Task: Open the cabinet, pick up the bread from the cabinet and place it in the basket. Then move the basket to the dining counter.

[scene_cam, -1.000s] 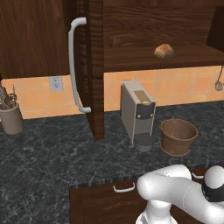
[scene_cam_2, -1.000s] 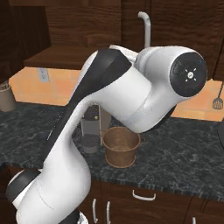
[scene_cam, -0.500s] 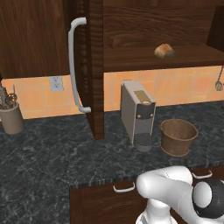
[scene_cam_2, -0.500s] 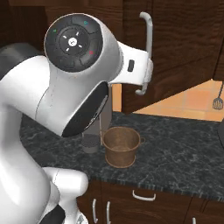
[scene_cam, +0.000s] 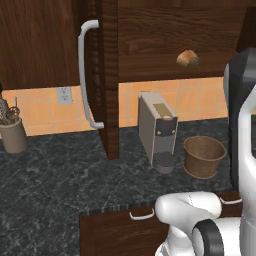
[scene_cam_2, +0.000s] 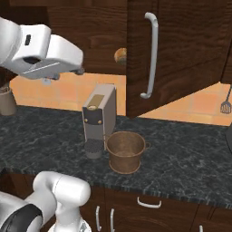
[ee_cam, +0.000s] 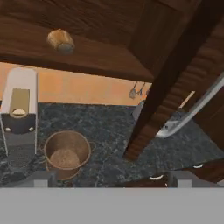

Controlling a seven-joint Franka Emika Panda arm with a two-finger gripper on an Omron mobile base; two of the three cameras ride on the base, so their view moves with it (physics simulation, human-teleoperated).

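Observation:
The cabinet (scene_cam: 165,30) stands open, its door (scene_cam_2: 181,54) swung out with the silver handle (scene_cam_2: 152,54) on it. The bread (scene_cam: 187,58) lies on the cabinet's lower shelf, a small tan lump (scene_cam_2: 120,55) also at the hand view's upper left (ee_cam: 60,40). Below it the brown basket (scene_cam: 202,156) sits empty on the black counter, right of the coffee machine (scene_cam: 157,127). My gripper (ee_cam: 111,179) is open, its fingertips (ee_cam: 41,179) far apart, nothing between them. It hovers in front of the cabinet, back from the bread and above the basket (ee_cam: 65,153). The dining counter is out of view.
A grey utensil cup (scene_cam: 12,132) stands at the far left of the black speckled counter (scene_cam: 60,185). The open door (ee_cam: 175,78) juts out over the counter to the right of the basket (scene_cam_2: 126,152). Drawers with small handles (scene_cam: 141,215) run under the counter edge.
The arm has swung away from the door: in the right base view it has moved from the middle to the upper left. The jaws have spread wide. Bread, basket and door have stayed put.

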